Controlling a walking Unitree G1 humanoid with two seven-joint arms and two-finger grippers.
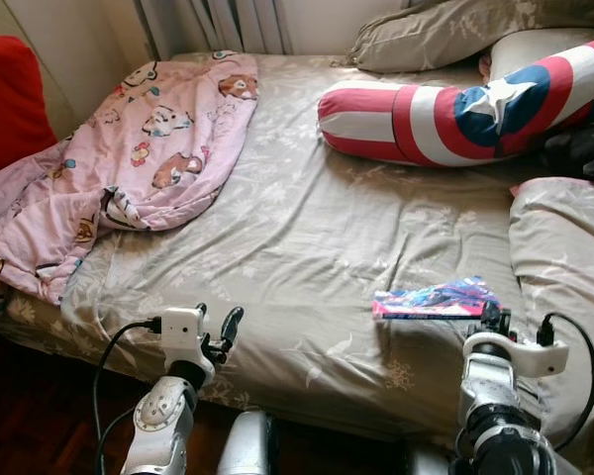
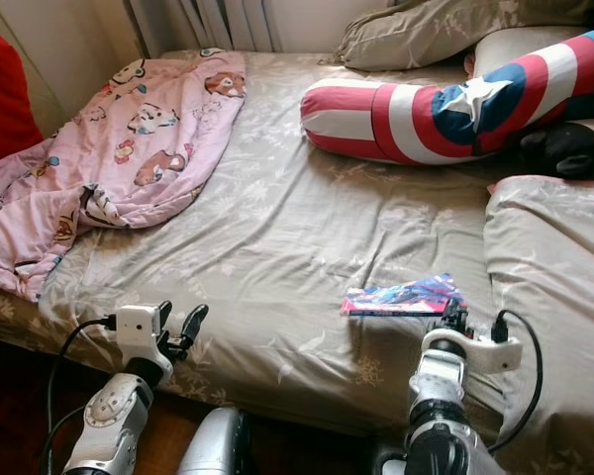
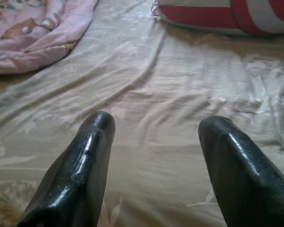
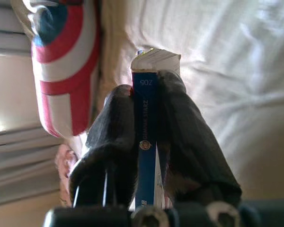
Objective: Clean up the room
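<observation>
A thin book with a blue and pink cover (image 1: pixel 436 299) is held in the air near the front edge of the bed (image 1: pixel 307 237). My right gripper (image 4: pixel 146 94) is shut on its blue spine (image 4: pixel 146 123), one black finger (image 4: pixel 114 123) on each side. My left gripper (image 3: pixel 156 124) is open and holds nothing, well above the grey sheet at the bed's front left (image 1: pixel 223 332). A crumpled pink blanket with bear prints (image 1: pixel 129 158) covers the bed's left side. A red, white and blue bolster (image 1: pixel 455 109) lies across the back right.
Grey pillows (image 1: pixel 455 30) lean at the head of the bed, and another grey cushion (image 1: pixel 564 267) sits at the right edge. A red cushion (image 1: pixel 5 99) stands at the far left. Dark wooden floor (image 1: pixel 40 416) shows below the bed.
</observation>
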